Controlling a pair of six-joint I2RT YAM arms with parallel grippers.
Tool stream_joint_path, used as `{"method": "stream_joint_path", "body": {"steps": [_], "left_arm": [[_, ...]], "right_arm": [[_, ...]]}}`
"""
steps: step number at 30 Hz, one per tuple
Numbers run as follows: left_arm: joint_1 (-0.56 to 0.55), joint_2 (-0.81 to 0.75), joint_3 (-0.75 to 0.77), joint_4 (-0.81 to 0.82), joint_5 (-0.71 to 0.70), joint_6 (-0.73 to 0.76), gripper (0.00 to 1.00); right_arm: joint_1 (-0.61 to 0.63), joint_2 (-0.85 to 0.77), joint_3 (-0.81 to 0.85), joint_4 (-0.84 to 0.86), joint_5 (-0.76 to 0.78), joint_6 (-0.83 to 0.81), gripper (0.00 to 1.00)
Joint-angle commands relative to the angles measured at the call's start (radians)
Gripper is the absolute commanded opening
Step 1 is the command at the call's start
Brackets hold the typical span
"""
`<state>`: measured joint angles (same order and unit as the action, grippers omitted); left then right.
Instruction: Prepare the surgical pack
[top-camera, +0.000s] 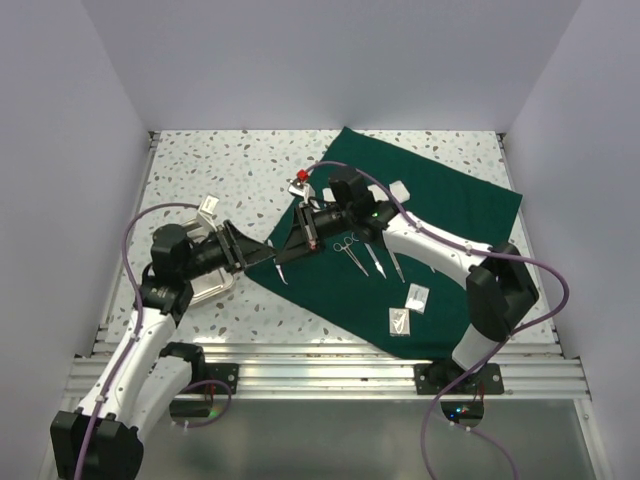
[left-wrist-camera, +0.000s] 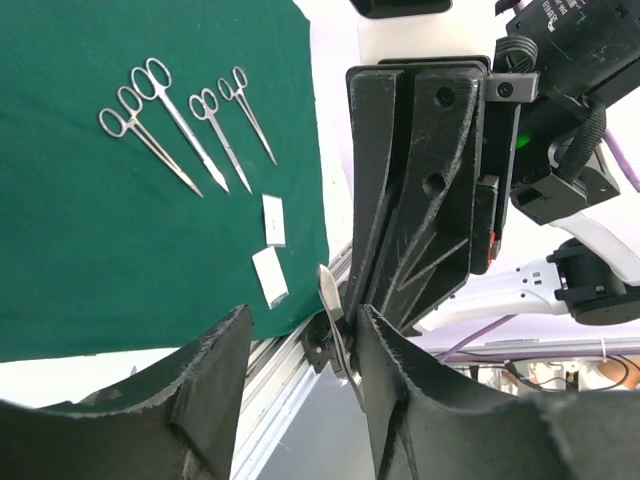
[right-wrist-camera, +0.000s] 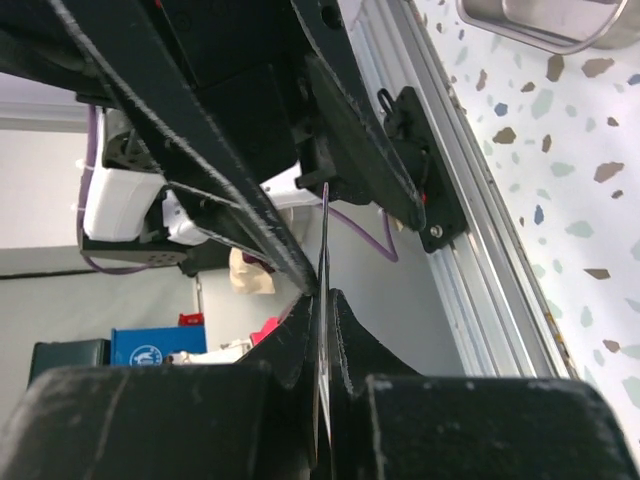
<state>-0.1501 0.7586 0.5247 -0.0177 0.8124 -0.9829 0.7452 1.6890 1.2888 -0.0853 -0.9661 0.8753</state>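
The right gripper (right-wrist-camera: 322, 300) clamps a slim steel instrument (left-wrist-camera: 333, 305) between the left gripper's (left-wrist-camera: 303, 320) parted fingers at mid-frame; silver scissors (top-camera: 352, 248) and white gauze squares (top-camera: 400, 320) lie on the dark green cloth (top-camera: 450, 200), shiny steel tray (right-wrist-camera: 530, 18) not yet.

Top: high over the near side of the green cloth (top-camera: 450, 200), looking down on the whole table (top-camera: 200, 170).
Left wrist: close, just off the cloth's edge, facing the right end effector (left-wrist-camera: 375, 300).
Right wrist: very close, facing away from the cloth, toward the tray (right-wrist-camera: 540, 25).
Shared: cloth, in top and left wrist.
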Motion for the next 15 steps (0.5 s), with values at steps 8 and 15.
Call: {"method": "stream_joint_path", "body": {"steps": [8,15], "left_arm": [[-0.008,0.011,-0.038,0.199,0.031,-0.112,0.28],[-0.008,0.033,0.018,0.071,-0.004,-0.044,0.0]], "right_arm": [[0.002,-0.011,-0.026,0.13,-0.071,0.07,0.0],[0.0,0.038,0.056,-0.099,0.019,-0.029,0.28]]}}
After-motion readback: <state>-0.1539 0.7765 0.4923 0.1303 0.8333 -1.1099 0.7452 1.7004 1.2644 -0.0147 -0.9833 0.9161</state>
